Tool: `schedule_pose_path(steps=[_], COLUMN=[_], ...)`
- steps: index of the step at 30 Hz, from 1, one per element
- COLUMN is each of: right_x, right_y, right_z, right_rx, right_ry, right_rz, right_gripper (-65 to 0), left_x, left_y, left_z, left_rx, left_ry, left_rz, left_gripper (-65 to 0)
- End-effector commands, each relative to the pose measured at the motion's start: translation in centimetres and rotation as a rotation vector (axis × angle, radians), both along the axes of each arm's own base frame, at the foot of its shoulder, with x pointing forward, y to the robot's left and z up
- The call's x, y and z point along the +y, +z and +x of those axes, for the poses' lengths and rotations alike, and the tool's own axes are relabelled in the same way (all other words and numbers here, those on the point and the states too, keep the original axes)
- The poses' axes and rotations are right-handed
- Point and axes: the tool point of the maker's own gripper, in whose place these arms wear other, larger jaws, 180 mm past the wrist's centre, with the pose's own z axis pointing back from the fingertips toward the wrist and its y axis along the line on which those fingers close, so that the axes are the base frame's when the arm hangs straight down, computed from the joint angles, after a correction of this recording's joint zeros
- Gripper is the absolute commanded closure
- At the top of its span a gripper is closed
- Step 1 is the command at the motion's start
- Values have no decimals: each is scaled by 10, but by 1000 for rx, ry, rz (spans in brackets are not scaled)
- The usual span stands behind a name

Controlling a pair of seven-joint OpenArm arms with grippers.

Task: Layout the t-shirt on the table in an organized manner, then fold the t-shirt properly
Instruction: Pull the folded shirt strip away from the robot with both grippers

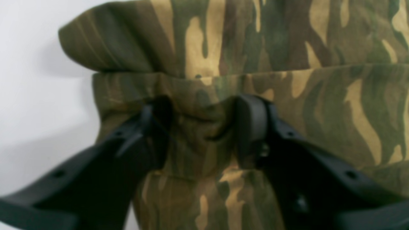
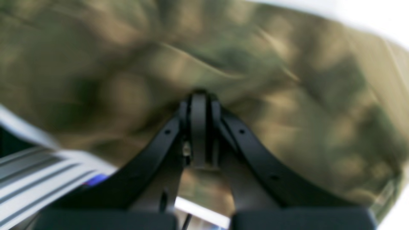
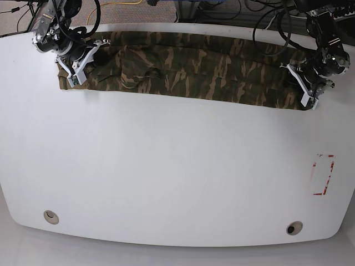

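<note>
Two hands on one shirt, as I read my feeds.

Item: shirt (image 3: 183, 69), camouflage print. It lies as a long folded band along the far edge of the tabletop (image 3: 166, 166), running from near the far corner on the base view's left to near the one on its right, sloping slightly nearer to me toward the right.

Item: right hand (image 2: 198, 95), at the band's end on the base view's left. My right wrist feed shows its fingers (image 2: 198, 127) pressed together, clenched on a pinch of the shirt; cloth puckers around the tip. That feed is blurred, so I cannot read finer detail. A strip of grey ribbed surface (image 2: 28, 172) shows at lower left, beyond the cloth.

Item: left hand (image 1: 204, 115), at the band's other end. Its two black fingers (image 1: 252, 127) stand apart with a bunched ridge of shirt between them, each fingertip sunk into the fabric. Whether the cloth is truly gripped I cannot tell. A folded layer lies just beyond the fingertips; white tabletop shows to the left of the cloth.

Item: tabletop marks. Two round grommets (image 3: 51, 216) near the near edge; a red-outlined rectangle (image 3: 323, 174) at the right side, well apart from the shirt.
</note>
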Motion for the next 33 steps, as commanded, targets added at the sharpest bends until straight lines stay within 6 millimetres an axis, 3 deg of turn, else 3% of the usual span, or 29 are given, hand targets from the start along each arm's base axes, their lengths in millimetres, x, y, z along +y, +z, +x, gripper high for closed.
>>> schedule_pose_path(steps=[1,9,15,21,24,29,33], right_x=[-8,-24,-46,-73,-81,-85,-83], right_y=[-5,-32,-33,-24,-22,-20,-22], right_z=[7,26,52,72,74,74,72], right_rx=[-12,-16,-44,-72,-75,-79,-75], right_ry=[-16,-68,-86,-131,-150,-150,-150], right_rz=[-13,-41,-76,-100,-104,-113,-109], right_gripper=[-14,-14,-14,-13,-13,-13,-13], left_x=[8,8,17,27,40,41,41], left_y=[-9,-10,-7,-7,-4,-2,7], left_z=[-15,-17,-15,8,13,21,27], left_rx=[69,75,61,41,43,33,36], left_ry=[0,0,37,90,95,98,76], left_rz=[37,37,37,10,27,18,39], left_gripper=[-247,-247,-247,-247,-249,-254,-326])
